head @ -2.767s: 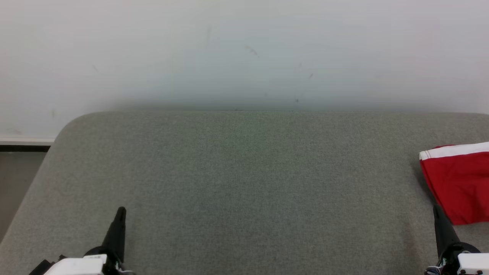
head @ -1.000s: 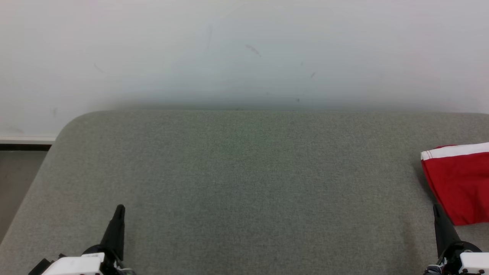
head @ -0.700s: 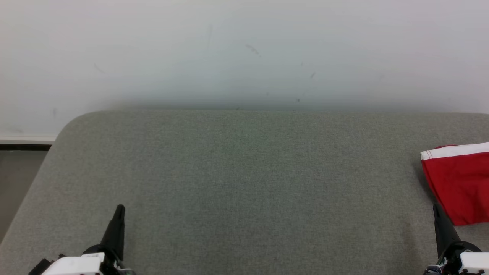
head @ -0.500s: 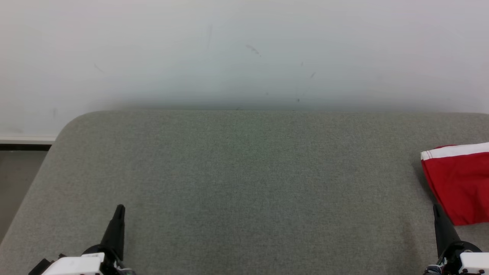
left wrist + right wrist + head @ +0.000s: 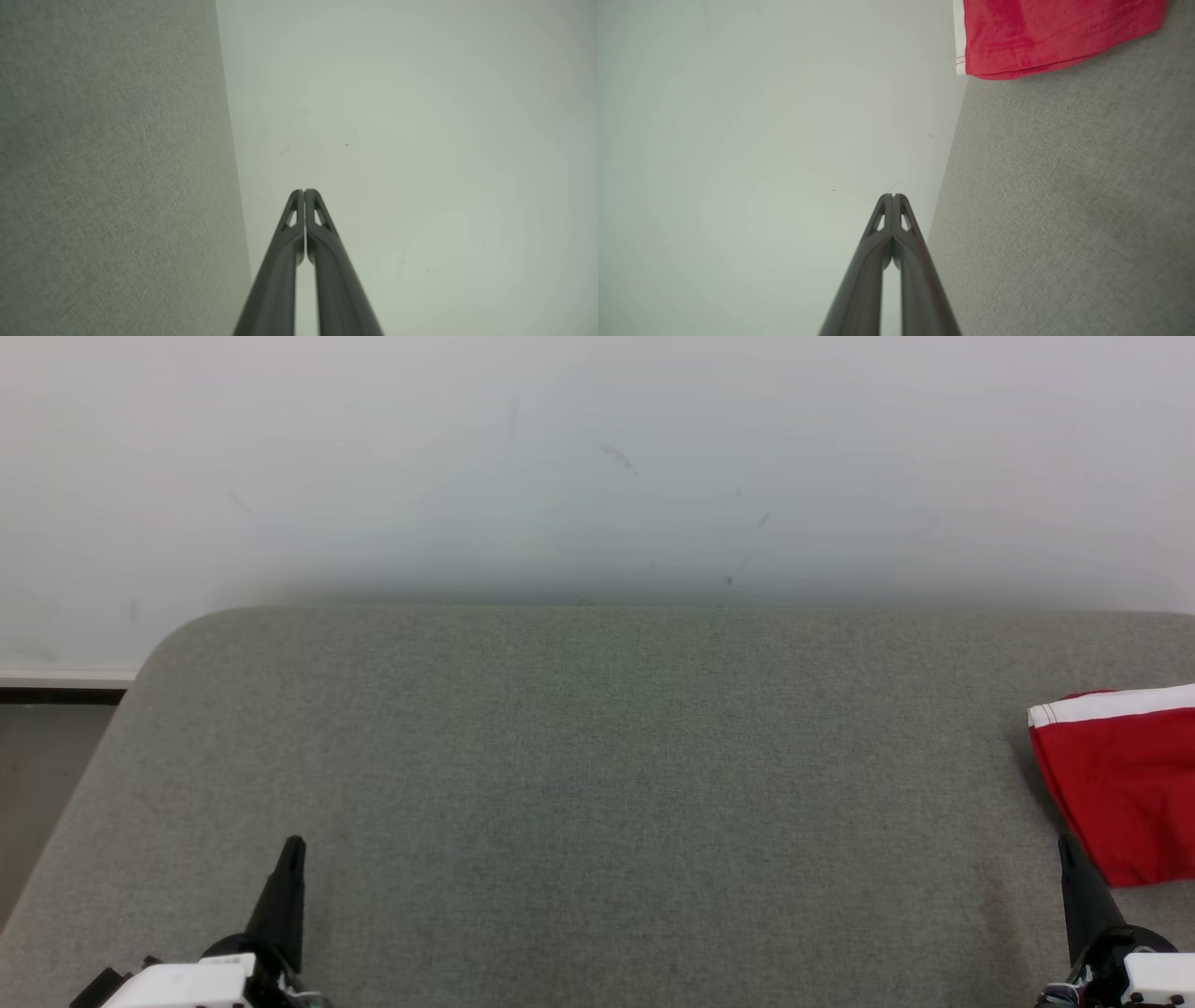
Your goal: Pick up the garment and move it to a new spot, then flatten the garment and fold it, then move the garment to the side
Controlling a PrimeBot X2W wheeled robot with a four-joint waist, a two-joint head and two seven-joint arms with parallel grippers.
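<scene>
The garment is red with a white band along its far edge. It lies folded at the far right of the grey table, partly cut off by the head view's edge. It also appears in the right wrist view as the red garment at the top. My right gripper is shut and empty, just in front of the garment's near corner, apart from it. My left gripper is shut and empty at the lower left. The tips meet in both wrist views: left gripper, right gripper.
A pale wall rises right behind the table's far edge. The table's rounded far-left corner drops off to a dark floor strip.
</scene>
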